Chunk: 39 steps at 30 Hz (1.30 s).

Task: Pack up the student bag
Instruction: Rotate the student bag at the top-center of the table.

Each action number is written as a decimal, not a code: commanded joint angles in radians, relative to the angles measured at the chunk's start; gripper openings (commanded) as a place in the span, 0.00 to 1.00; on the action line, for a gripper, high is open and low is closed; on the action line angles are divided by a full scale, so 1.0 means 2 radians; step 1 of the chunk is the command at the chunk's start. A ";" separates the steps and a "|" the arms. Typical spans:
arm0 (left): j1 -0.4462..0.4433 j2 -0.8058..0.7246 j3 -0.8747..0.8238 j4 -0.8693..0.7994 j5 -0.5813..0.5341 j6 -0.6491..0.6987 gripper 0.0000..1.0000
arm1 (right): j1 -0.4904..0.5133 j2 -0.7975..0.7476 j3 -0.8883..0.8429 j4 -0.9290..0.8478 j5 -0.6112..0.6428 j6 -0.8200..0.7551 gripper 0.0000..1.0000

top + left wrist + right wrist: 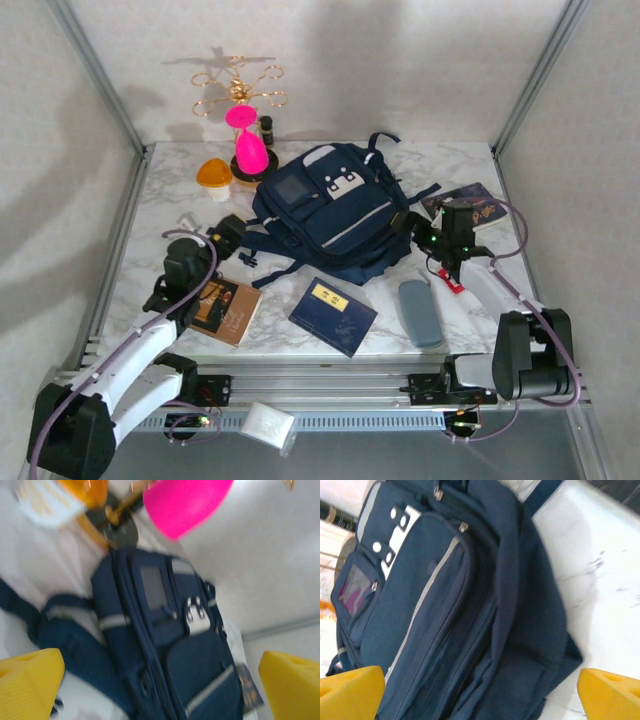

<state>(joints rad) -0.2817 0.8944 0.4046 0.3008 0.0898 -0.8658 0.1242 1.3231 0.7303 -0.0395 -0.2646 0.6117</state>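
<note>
Lying flat: backpack [330,210]. Just left of it, left gripper [238,232]; just right, right gripper [420,233]. Both spread apart, empty.

The left wrist view is smeared throughout; the student bag [165,645] runs off its lower edge, and the pink shape [187,502] above is cut by the top edge; the yellow fingers [27,685] are cropped to corner wedges; from above, the right arm [500,290] covers part of a dark book [478,197] and a red-and-white item [453,286], too small to identify.
</note>
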 commanded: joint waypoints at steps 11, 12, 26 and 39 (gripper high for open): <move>-0.175 0.101 0.001 0.049 -0.063 -0.123 0.99 | 0.008 0.139 0.095 -0.037 -0.008 -0.035 0.99; -0.181 0.118 0.008 0.053 -0.060 -0.126 0.99 | 0.009 0.147 0.103 -0.041 -0.003 -0.036 0.99; -0.210 0.358 0.124 0.148 -0.017 -0.130 0.99 | 0.012 0.227 0.168 -0.040 0.004 -0.030 0.85; -0.196 0.480 0.228 0.179 -0.040 -0.099 0.99 | 0.012 0.165 0.130 -0.008 -0.049 -0.035 0.00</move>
<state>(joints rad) -0.6868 1.8153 0.7853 0.6044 0.0265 -1.1027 0.1421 1.7367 1.0187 -0.0631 -0.3141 0.5678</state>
